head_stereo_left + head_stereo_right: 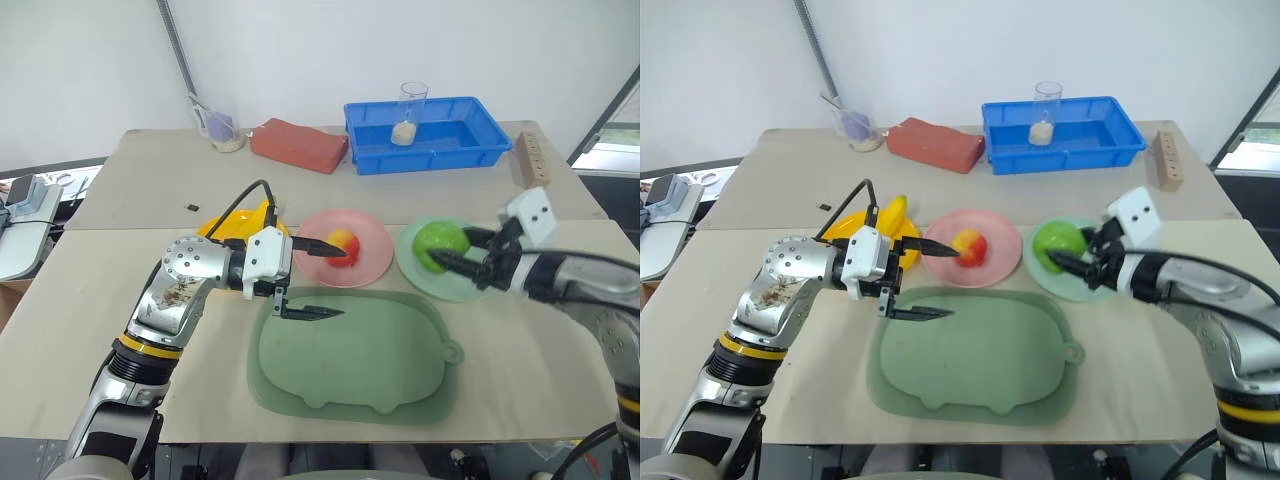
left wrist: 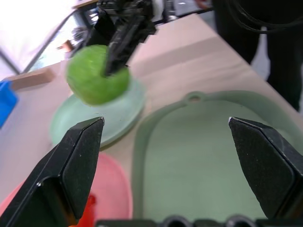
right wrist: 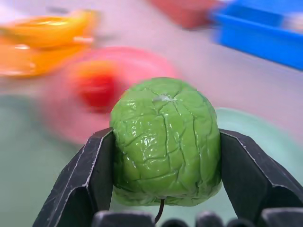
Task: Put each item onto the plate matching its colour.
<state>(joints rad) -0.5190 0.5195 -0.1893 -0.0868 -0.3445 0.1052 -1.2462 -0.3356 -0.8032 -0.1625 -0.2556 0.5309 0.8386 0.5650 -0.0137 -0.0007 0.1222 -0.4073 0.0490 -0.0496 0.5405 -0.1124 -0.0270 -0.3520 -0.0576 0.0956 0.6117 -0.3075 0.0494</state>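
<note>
The green fruit, round with a glossy, cracked, bumpy skin, sits clamped between the right gripper's black fingers over the smooth mint plate, seemingly just above it. The left gripper hangs wide open between the pink plate and the dull-green tray.

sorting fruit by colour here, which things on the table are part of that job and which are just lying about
Part of the job:
green fruit, held in the right gripper over the mint plate
red-and-yellow fruit on the pink plate
banana on the yellow plate

Lying about:
dull-green tray
red brick
blue bin
glass
</note>
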